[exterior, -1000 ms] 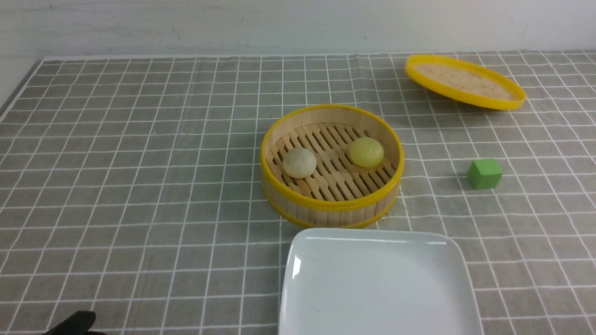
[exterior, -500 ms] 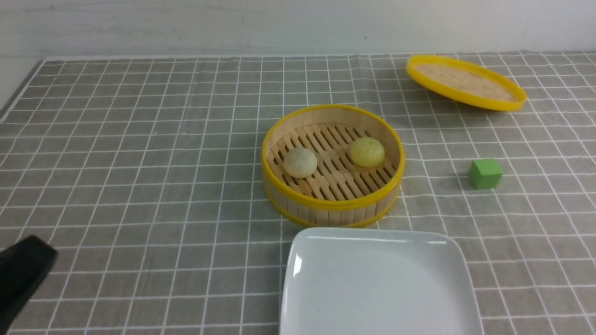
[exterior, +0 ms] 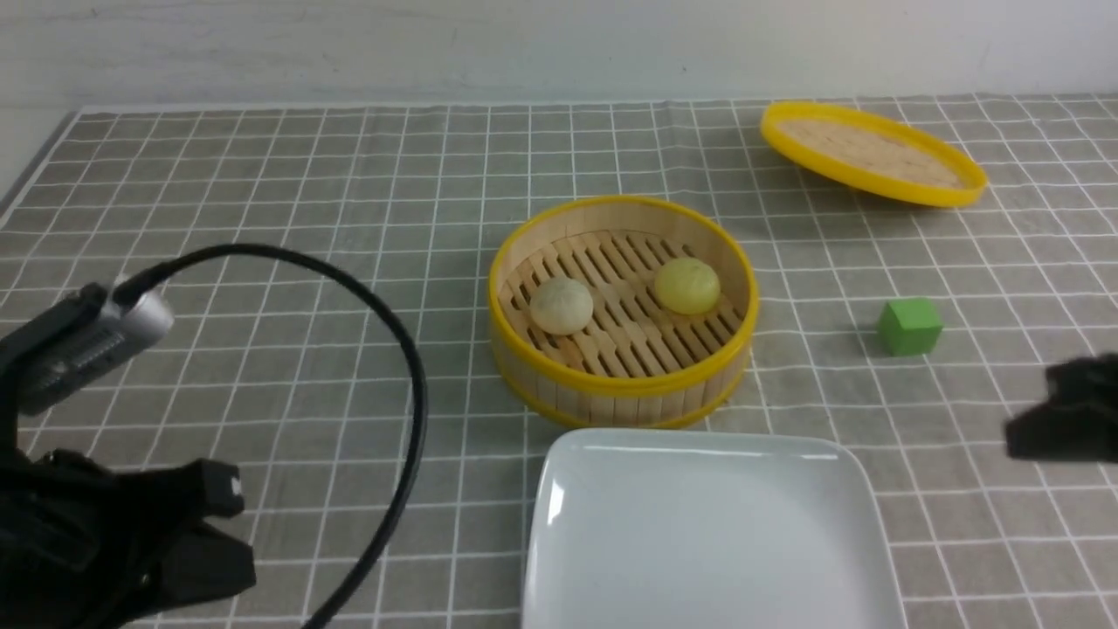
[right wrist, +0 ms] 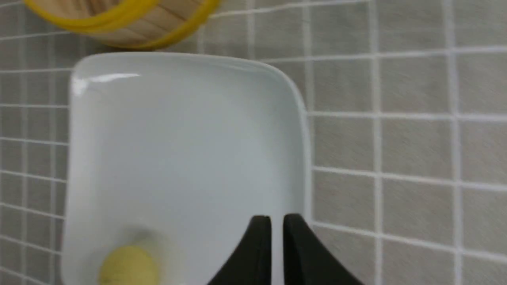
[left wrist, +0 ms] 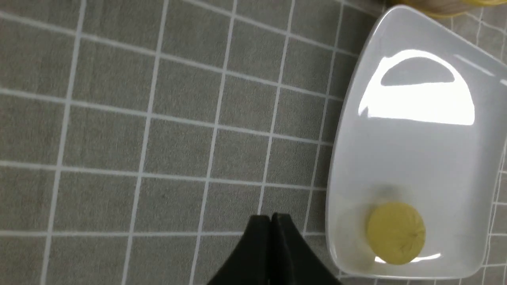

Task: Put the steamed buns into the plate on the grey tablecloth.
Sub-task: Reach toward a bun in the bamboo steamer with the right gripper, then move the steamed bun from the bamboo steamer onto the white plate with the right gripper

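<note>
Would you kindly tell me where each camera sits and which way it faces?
Front view: between the arms, facing forward across the grey tablecloth to the steamer holding a beige bun and a pale yellow bun; left arm, right arm at edges.
Left wrist view: on that wrist, looking down on cloth and plate; closed left fingers show.
Right wrist view: on that wrist, looking down on the plate; right fingers, slightly apart, show.
Shared: both wrist views catch the plate's third bun, outside the front view's frame.
</note>
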